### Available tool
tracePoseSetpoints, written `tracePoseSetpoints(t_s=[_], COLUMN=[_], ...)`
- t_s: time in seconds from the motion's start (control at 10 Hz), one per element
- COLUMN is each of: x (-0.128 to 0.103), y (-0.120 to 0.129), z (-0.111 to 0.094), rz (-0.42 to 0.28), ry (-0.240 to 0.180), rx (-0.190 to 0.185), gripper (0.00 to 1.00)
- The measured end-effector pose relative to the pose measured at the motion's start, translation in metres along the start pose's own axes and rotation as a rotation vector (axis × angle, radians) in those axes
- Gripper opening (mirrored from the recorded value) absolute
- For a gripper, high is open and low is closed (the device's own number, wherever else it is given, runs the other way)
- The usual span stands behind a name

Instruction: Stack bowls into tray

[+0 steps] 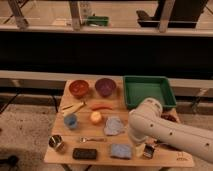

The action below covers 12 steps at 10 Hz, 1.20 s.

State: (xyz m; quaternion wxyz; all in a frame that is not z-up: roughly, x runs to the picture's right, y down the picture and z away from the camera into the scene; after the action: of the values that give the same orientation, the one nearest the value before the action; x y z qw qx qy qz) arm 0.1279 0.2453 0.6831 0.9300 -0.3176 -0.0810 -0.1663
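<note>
The orange-red bowl [79, 88] and the dark purple bowl [105, 86] stand side by side at the back left of the wooden table [67, 150], both upright and empty. The green tray [148, 79] stands to their right at the back right corner, with nothing in it. My white arm [160, 129] reaches in from the lower right across the table's right front. Its bend is just in front of the tray. My gripper is below the arm, well in front of the bowls and to their right.
A blue cup [70, 120], an orange fruit [95, 117], a red chili [101, 106], a grey cloth [114, 126], a blue sponge [120, 150], a black box [85, 153], a tin [56, 143] and a small dark object [148, 150] lie on the table's front half.
</note>
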Motion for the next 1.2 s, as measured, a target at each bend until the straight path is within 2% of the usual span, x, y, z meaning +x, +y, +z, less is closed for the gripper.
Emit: tracePoseSetpoints(t_s=[0.2,0.4,0.6,0.9,1.1,1.2], x=[0.001,-0.008,-0.017,-0.03,-0.052,-0.072], y=[-0.002,-0.024,-0.069,-0.157,-0.196,-0.215], z=[-0.001,0.002,0.003,0.007,0.008,0.008], rz=[-0.007,-0.031,-0.053,-0.109,-0.139,-0.165], ry=[-0.007,-0.024,-0.042,-0.067,-0.084,-0.097], rx=[0.007,0.026,0.048,0.073,0.086,0.097], gripper=[0.8,0.8,0.8,0.8,0.8,0.8])
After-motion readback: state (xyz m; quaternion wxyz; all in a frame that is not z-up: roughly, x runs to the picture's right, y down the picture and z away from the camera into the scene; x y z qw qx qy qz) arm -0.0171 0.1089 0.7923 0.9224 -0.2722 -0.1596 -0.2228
